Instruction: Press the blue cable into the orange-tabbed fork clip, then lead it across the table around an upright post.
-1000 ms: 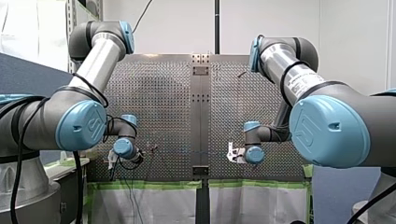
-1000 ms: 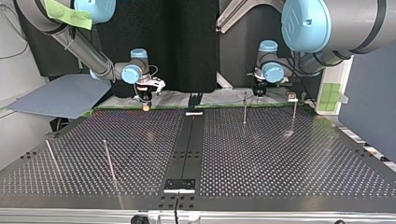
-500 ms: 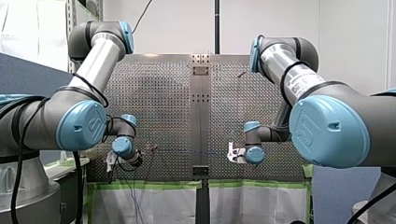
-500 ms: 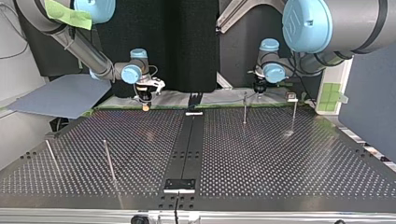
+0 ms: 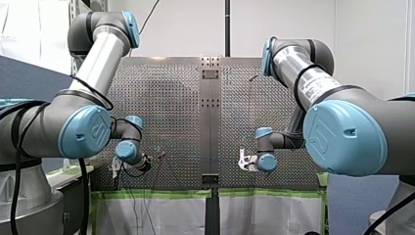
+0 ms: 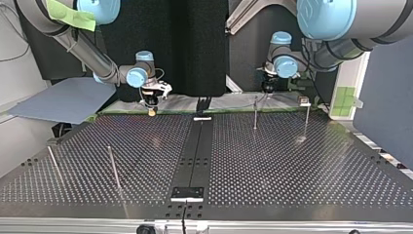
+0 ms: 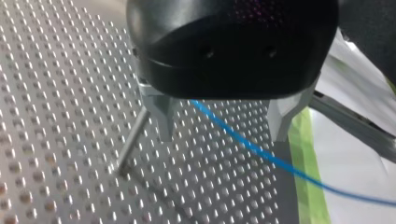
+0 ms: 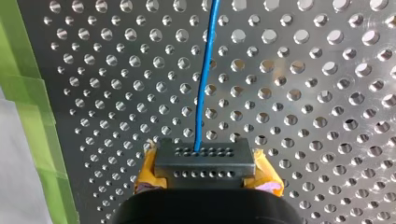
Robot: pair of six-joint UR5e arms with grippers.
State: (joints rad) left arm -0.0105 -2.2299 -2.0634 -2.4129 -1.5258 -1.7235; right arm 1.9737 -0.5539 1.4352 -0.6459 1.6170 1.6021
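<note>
The thin blue cable (image 8: 205, 70) runs out ahead of my right gripper (image 8: 204, 161), whose yellow-padded fingers are shut on it. In the top view that gripper (image 6: 152, 111) hangs low over the table's far edge, at the left. My left gripper (image 7: 222, 137) is open, and the cable (image 7: 261, 151) passes slantwise beneath the gap between its metal fingers (image 7: 161, 121) without touching them. An upright post (image 7: 133, 140) stands just beside one finger. In the front view the cable (image 5: 205, 159) stretches between the two grippers. A small clip-like piece (image 6: 304, 101) sits at the far edge on the right.
Thin upright posts stand on the perforated table: two at the far right of the top view (image 6: 255, 112) (image 6: 307, 119) and two at the near left (image 6: 113, 168) (image 6: 53, 163). A dark centre strip (image 6: 195, 156) divides the plate. Green tape (image 7: 308, 177) lines the far edge.
My left gripper has lifted a little and drawn back from the far-right post, staying open. My right gripper has kept still with the cable.
</note>
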